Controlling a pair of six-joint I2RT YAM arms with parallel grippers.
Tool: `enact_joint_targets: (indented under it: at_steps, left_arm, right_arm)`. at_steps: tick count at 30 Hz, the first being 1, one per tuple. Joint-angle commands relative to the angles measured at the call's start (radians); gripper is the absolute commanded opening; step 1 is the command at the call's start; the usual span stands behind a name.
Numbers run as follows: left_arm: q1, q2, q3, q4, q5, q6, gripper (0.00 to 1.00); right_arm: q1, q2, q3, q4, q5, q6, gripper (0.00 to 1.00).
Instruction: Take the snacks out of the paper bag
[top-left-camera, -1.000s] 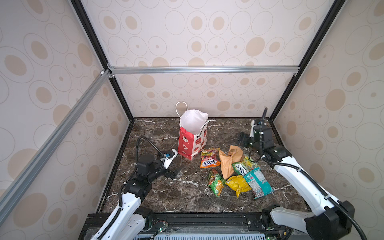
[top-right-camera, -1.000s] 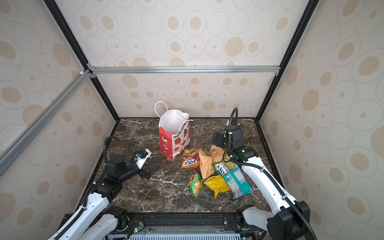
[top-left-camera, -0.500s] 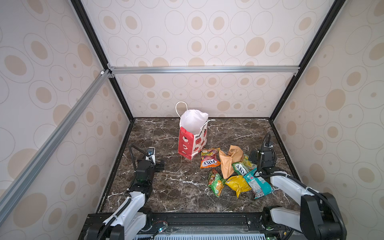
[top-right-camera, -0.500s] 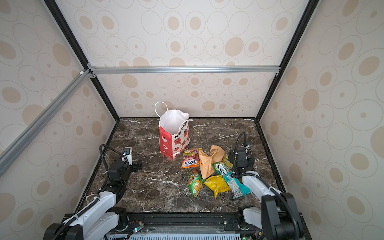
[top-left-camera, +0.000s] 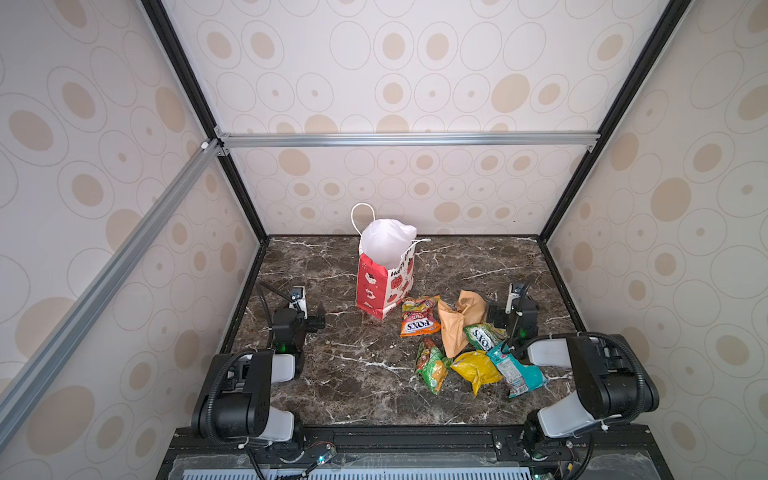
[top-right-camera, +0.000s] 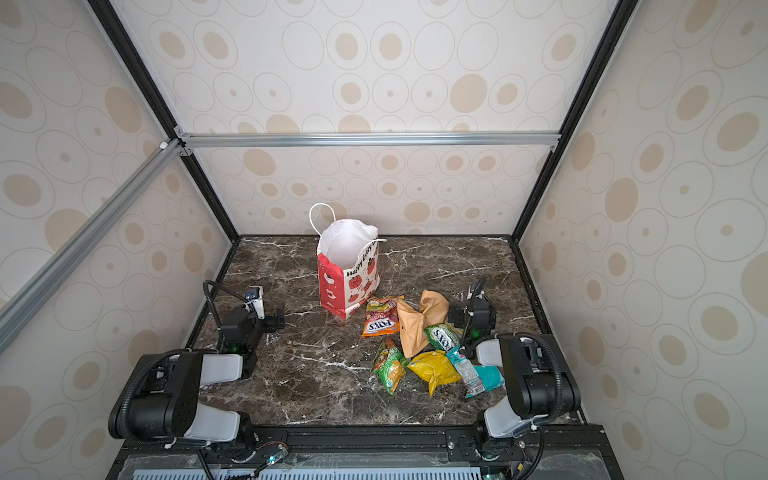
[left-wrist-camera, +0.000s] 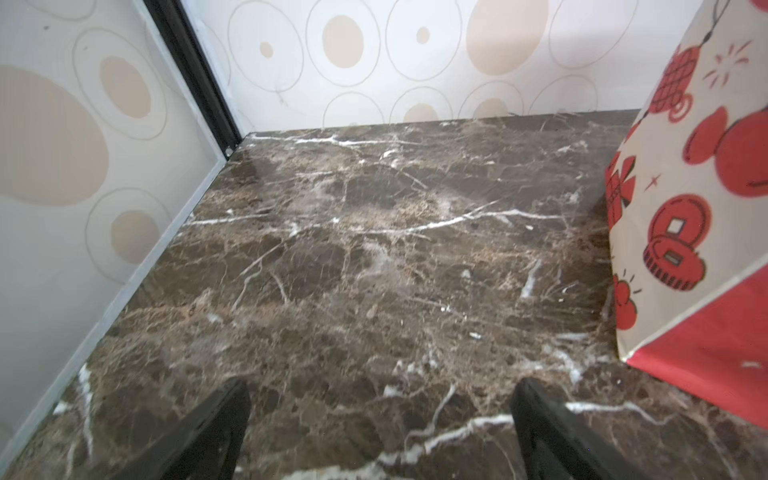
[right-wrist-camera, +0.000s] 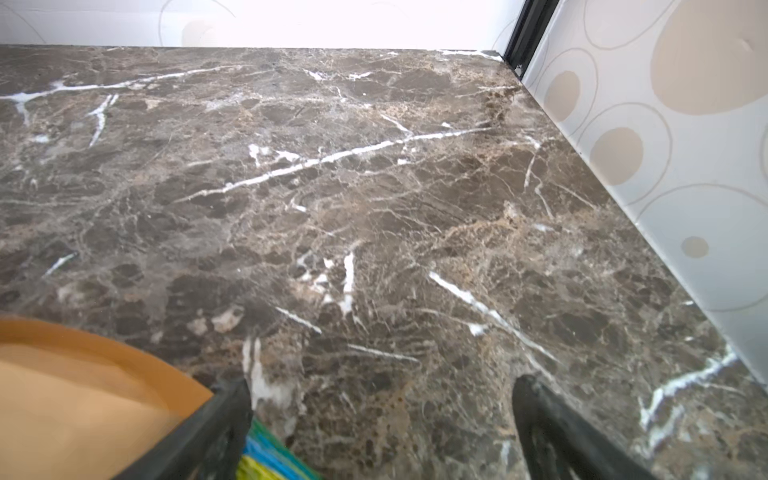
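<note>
The red paper bag (top-left-camera: 384, 278) (top-right-camera: 347, 274) stands upright at the back middle, mouth open; only its white inside shows. Several snacks lie on the marble to its right: orange FOX'S (top-left-camera: 419, 322), tan kraft pouch (top-left-camera: 457, 324), green FOX'S (top-left-camera: 484, 336), green-and-red (top-left-camera: 432, 365), yellow (top-left-camera: 476, 370), teal (top-left-camera: 515, 372). My left gripper (top-left-camera: 309, 312) (left-wrist-camera: 381, 386) rests low, left of the bag (left-wrist-camera: 706, 208), open and empty. My right gripper (top-left-camera: 509, 311) (right-wrist-camera: 380, 386) sits open and empty just right of the tan pouch (right-wrist-camera: 62, 395).
Patterned walls with black posts close the marble table (top-left-camera: 353, 374) on the left, back and right. Both arms are folded low at the front corners. The right forearm (top-left-camera: 544, 353) lies beside the teal packet.
Both arms have drawn back toward the front and folded down. The left gripper swung away from the bag; the right came down beside the snack pile. Bag and snacks have not moved.
</note>
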Motion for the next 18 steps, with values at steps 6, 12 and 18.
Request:
enact_joint_targets:
  at_steps: [6, 12, 18]
  left_arm:
    - [-0.009, 0.028, -0.178, 0.509, 0.025, -0.026, 0.98]
    - [-0.042, 0.115, -0.073, 0.376, -0.120, -0.037, 0.98]
    - [-0.049, 0.118, -0.078, 0.401, -0.119, -0.029, 0.98]
  right_arm:
    - [0.000, 0.000, -0.004, 0.109, -0.040, -0.036, 1.00]
    - [0.001, -0.002, -0.004, 0.105, -0.042, -0.036, 1.00]
    - [0.001, -0.008, 0.000, 0.086, -0.042, -0.034, 1.00]
